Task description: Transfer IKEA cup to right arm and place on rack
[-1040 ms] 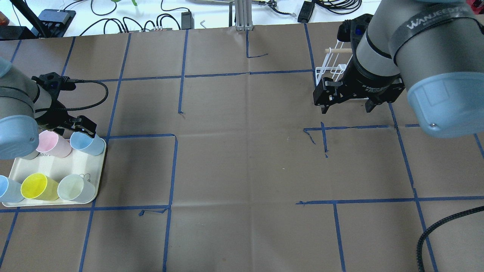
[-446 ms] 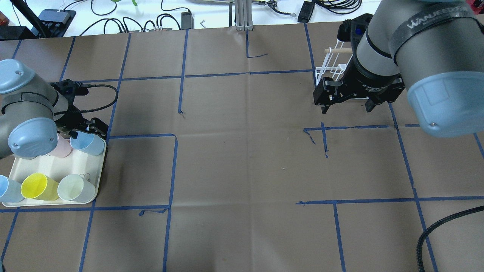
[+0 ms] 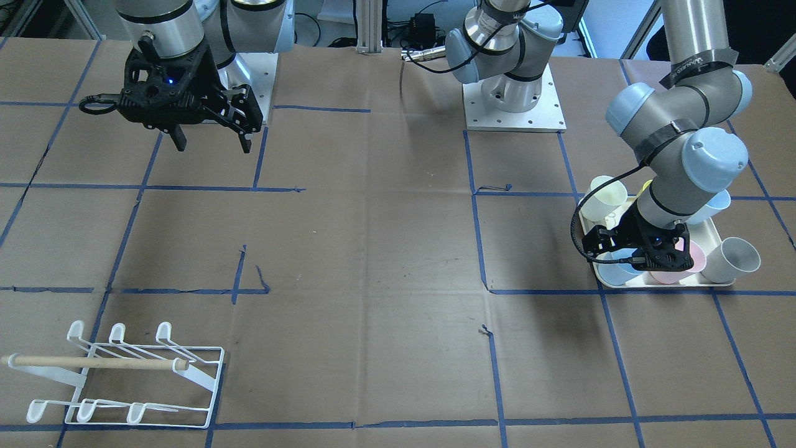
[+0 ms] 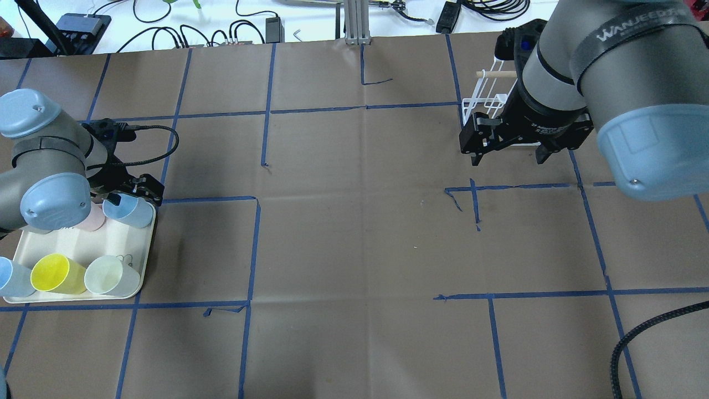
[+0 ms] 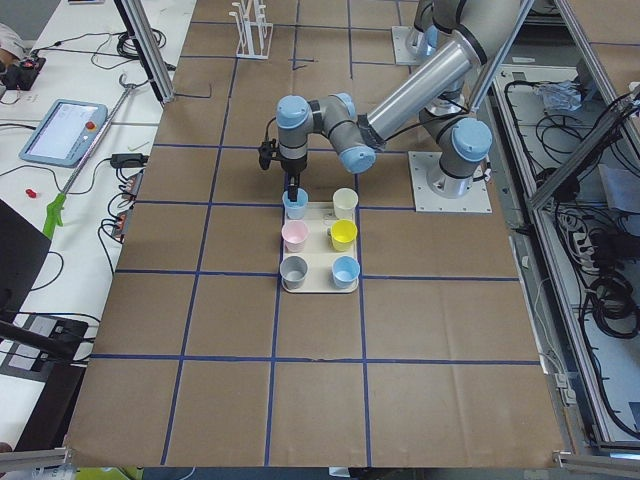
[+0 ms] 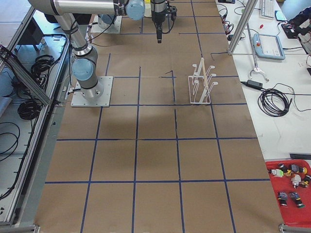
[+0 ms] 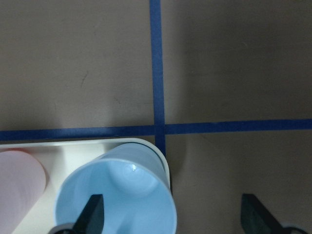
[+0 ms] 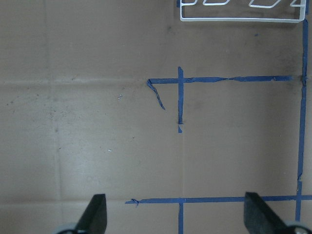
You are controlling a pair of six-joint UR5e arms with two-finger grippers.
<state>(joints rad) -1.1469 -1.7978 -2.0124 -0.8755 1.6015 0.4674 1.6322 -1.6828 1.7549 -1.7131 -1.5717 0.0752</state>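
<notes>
on the table's left half: a cream tray carries upright cups; the light-blue cup stands in the tray's far corner, on the side toward the table's middle.
left claw: spread wide and low over the light-blue cup; one finger is within the cup's mouth and the other is outside it, over bare table; it grips nothing.
other cups: the pink cup is just beside the light-blue one; the yellow cup and the pale green cup are in the tray's near row.
rack: near the table's far edge on the right half, with a dowel bar across it, well apart from the tray.
right arm: reaches out over the right half.
right claw: wide, with nothing between its fingers, above bare table near the rack.
</notes>
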